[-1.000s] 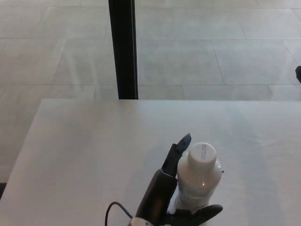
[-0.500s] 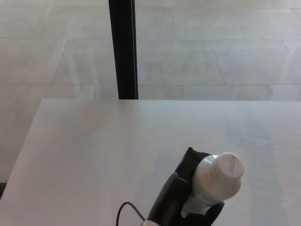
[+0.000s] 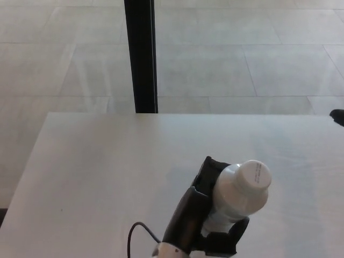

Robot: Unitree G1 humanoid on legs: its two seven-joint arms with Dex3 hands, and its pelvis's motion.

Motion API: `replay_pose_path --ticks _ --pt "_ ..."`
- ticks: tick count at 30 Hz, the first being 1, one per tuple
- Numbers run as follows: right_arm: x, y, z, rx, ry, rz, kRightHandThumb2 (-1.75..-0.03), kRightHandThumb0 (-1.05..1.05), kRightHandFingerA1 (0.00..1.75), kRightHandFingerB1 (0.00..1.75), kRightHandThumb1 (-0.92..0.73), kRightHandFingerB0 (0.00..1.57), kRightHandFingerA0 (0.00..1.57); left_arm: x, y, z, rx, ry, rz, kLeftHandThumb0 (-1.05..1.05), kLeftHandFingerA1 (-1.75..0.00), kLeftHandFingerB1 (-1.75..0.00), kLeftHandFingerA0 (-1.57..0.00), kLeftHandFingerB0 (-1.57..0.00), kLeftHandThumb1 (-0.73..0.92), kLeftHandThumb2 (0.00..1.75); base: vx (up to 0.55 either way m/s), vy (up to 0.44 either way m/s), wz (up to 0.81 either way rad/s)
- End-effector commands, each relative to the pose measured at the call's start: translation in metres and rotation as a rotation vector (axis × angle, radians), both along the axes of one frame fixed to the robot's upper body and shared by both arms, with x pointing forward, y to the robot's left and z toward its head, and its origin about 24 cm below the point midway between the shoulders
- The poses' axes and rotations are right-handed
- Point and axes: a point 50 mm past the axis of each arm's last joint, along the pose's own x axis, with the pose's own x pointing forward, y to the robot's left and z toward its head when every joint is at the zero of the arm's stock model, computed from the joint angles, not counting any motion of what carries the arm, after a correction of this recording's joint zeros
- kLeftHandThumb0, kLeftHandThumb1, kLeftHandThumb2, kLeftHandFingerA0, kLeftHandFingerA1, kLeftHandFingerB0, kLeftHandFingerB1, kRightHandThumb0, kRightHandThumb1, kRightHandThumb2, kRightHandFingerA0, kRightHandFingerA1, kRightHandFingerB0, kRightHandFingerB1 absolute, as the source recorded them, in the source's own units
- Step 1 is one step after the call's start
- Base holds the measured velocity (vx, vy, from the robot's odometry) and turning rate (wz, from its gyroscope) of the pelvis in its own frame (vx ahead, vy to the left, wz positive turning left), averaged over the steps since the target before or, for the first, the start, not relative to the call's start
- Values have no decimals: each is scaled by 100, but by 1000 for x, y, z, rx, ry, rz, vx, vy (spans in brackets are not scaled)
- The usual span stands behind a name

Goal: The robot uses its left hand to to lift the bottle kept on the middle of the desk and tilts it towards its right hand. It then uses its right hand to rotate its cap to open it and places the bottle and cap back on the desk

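Observation:
A white bottle [image 3: 236, 200] with a white screw cap [image 3: 253, 175] is held above the white desk [image 3: 107, 172] near the lower middle of the head view. It tilts to the right, the cap pointing up and right. My left hand [image 3: 207, 215] is shut on the bottle, black fingers [image 3: 210, 171] wrapped behind its body and the thumb below it. Only a small black tip of my right hand [image 3: 338, 116] shows at the right edge, well apart from the bottle; its fingers cannot be made out.
A black vertical post [image 3: 141, 54] stands behind the desk's far edge on the tiled floor [image 3: 242, 54]. A thin black cable [image 3: 137, 236] loops from my left wrist at the bottom edge.
The bottle has been lifted off the desk and tipped to the right in my left hand. The dark tip of the right hand has reappeared lower at the right edge.

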Motion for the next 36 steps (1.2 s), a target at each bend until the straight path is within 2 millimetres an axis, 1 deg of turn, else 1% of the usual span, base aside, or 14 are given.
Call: replay_pose_path --ticks 1,6,7,9,10,11,14,15,16,18,21,23,29,36 --pt "-6 8 -4 -154 62 114 -60 -56 79 41 -66 51 86 14 31 6 127 -7 64 8 -175 -170 -100 -81 60 137 0 0 0" --pt "-8 22 -6 -289 90 215 -59 -58 78 37 -63 50 80 24 60 19 204 -30 101 13 -175 -166 -97 -80 60 136 0 0 0" --pt "-9 24 -6 -301 94 230 -65 -63 78 40 -56 48 79 25 65 20 220 -36 106 12 -175 -167 -96 -80 59 137 0 0 0" --pt "-10 36 -3 -374 88 278 -60 -59 74 37 -62 51 79 25 80 25 299 -83 122 14 -175 -169 -95 -83 53 140 0 0 0" --pt "-10 40 -1 -401 75 295 -87 -63 78 51 -50 44 75 26 86 26 317 -92 117 14 -175 -171 -96 -83 50 143 0 0 0" --pt "-10 42 0 -411 69 301 -60 -63 73 36 -63 52 78 26 89 26 323 -84 114 13 -175 -170 -95 -83 49 141 0 0 0" --pt "-11 48 3 -402 57 328 -59 -64 76 36 -61 53 77 26 94 25 353 -79 100 12 -175 -171 -94 -83 49 139 0 0 0" --pt "-12 51 6 -409 41 349 -87 -65 79 51 -49 44 74 25 94 24 357 -80 98 11 -175 -172 -95 -83 49 139 0 0 0" --pt "-12 56 9 -432 32 365 -60 -64 77 36 -61 52 76 24 94 22 368 -78 100 12 -175 -174 -98 -85 49 142 0 0 0" --pt "-13 59 11 -436 26 377 -64 -65 81 40 -52 50 76 23 94 22 371 -73 100 11 -175 -175 -100 -86 48 144 0 0 0" --pt "-14 68 18 -478 9 408 -59 -60 83 36 -60 52 74 21 92 20 393 -65 94 10 -175 -174 -99 -85 48 144 0 0 0" --pt "-14 76 22 -493 -14 419 -63 -63 83 40 -51 51 75 21 89 19 417 -61 88 10 -175 -172 -99 -85 47 145 0 0 0" --pt "-13 88 26 -540 -63 427 -58 -58 85 38 -59 51 77 20 84 14 398 -43 80 10 -175 -172 -98 -84 49 143 0 0 0" --pt "-11 90 11 -579 22 416 -58 -63 88 39 -59 49 74 23 77 15 392 -57 79 9 -175 -173 -98 -83 49 144 0 0 0"
